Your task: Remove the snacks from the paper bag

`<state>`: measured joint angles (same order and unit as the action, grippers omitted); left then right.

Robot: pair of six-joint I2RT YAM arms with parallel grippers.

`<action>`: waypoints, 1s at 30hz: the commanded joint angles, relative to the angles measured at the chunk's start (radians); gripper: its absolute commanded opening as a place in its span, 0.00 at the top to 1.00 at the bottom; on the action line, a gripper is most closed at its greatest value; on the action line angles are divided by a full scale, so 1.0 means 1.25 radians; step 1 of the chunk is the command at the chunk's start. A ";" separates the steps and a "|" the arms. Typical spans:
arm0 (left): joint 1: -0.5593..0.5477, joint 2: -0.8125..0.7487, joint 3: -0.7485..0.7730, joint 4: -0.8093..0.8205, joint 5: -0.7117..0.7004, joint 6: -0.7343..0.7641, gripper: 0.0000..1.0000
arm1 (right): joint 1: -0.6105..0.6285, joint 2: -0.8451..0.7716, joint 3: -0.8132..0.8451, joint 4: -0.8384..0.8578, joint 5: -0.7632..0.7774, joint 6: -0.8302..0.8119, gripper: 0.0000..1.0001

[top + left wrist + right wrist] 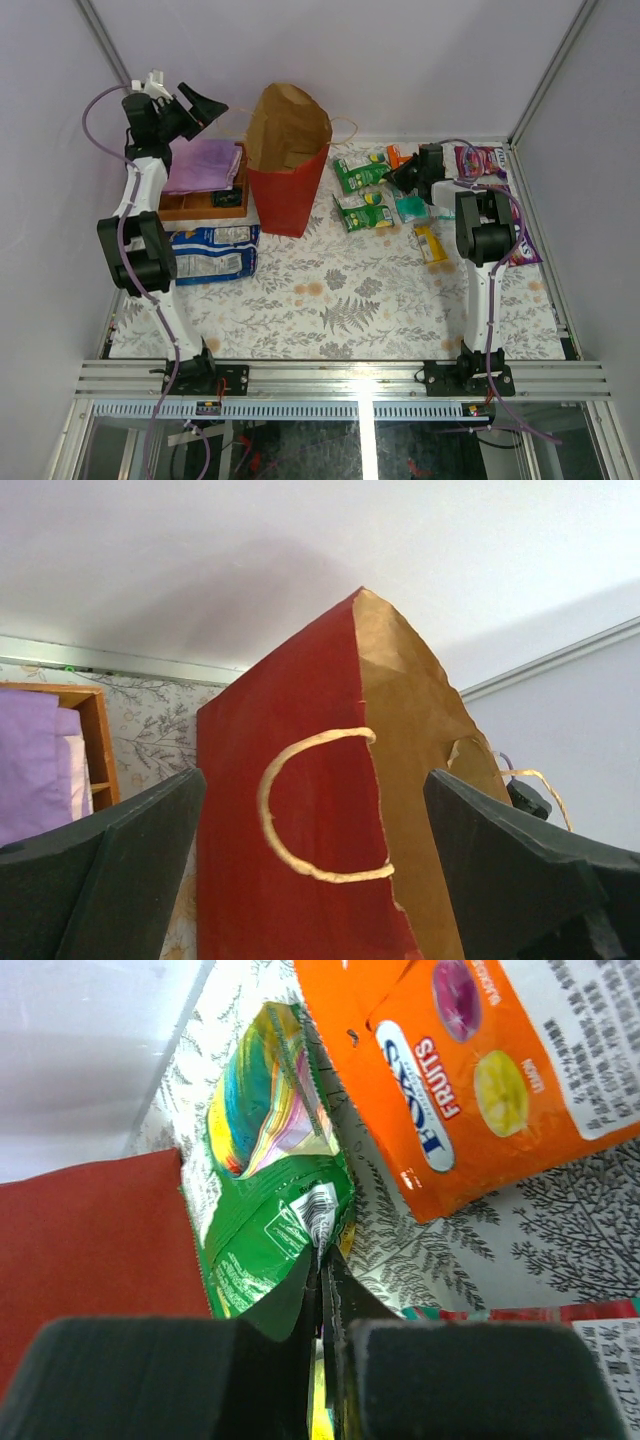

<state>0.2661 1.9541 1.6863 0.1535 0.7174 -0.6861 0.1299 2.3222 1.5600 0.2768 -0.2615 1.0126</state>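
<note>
Nearest, on the left side of the floral table (340,300), blue-and-white packets (215,250) are recorded lying flat, touching the near edge of the wooden tray (200,203). On the right side, a yellow packet (431,245) is noted just beside the right arm.

Farther in, a second green packet (365,212) and a teal packet (410,207) lie near each other on the table. Just beyond them the right claw (397,180) (322,1260) is held low. Its fingers are pressed together, and in the wrist view the edge of the green packet (360,172) (270,1250) is pinched in the seam between them. An orange packet (397,155) (480,1090) lies just beside it.

The paper bag (288,160) (300,810) stands upright left of the green packets and against the tray's right end, mouth open, brown inside. Whether anything is inside cannot be told.

A purple cloth (203,165) (35,760) is folded on the tray. Above its far left the left claw (200,103) (312,780) is raised, fingers spread and holding nothing, the bag's red side and loop handle framed between them.

At the far right, a purple-magenta packet (480,160) lies flat.
</note>
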 commanded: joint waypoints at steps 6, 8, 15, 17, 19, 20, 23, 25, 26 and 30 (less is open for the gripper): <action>-0.023 0.056 0.101 -0.132 -0.011 0.097 0.30 | 0.000 -0.023 0.019 0.073 -0.009 0.073 1.00; -0.025 0.065 0.113 -0.149 -0.016 0.106 0.40 | 0.000 -0.020 0.024 0.074 -0.009 0.073 1.00; -0.025 0.062 0.122 -0.170 -0.035 0.114 0.90 | 0.000 -0.004 0.021 0.104 -0.003 0.134 1.00; -0.024 0.056 0.122 -0.176 -0.052 0.112 1.00 | 0.002 0.000 0.017 0.117 0.010 0.161 1.00; -0.021 0.043 0.111 -0.172 -0.066 0.102 1.00 | 0.007 0.002 0.013 0.119 0.031 0.181 1.00; -0.019 0.036 0.104 -0.167 -0.070 0.096 1.00 | 0.009 -0.001 0.007 0.122 0.046 0.191 1.00; -0.018 0.010 0.088 -0.171 -0.100 0.100 1.00 | 0.017 -0.003 -0.008 0.142 0.083 0.214 1.00; -0.018 -0.018 0.069 -0.183 -0.135 0.110 1.00 | 0.021 0.005 -0.002 0.145 0.095 0.225 1.00; -0.018 -0.033 0.055 -0.184 -0.154 0.115 1.00 | 0.023 0.009 0.003 0.146 0.098 0.228 1.00; -0.017 -0.103 -0.021 -0.166 -0.232 0.123 1.00 | 0.027 0.017 0.023 0.135 0.089 0.216 0.65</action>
<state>0.2367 1.9354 1.7252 -0.0811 0.5426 -0.5598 0.1482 2.3318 1.5509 0.3904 -0.1738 1.2663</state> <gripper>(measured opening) 0.008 0.100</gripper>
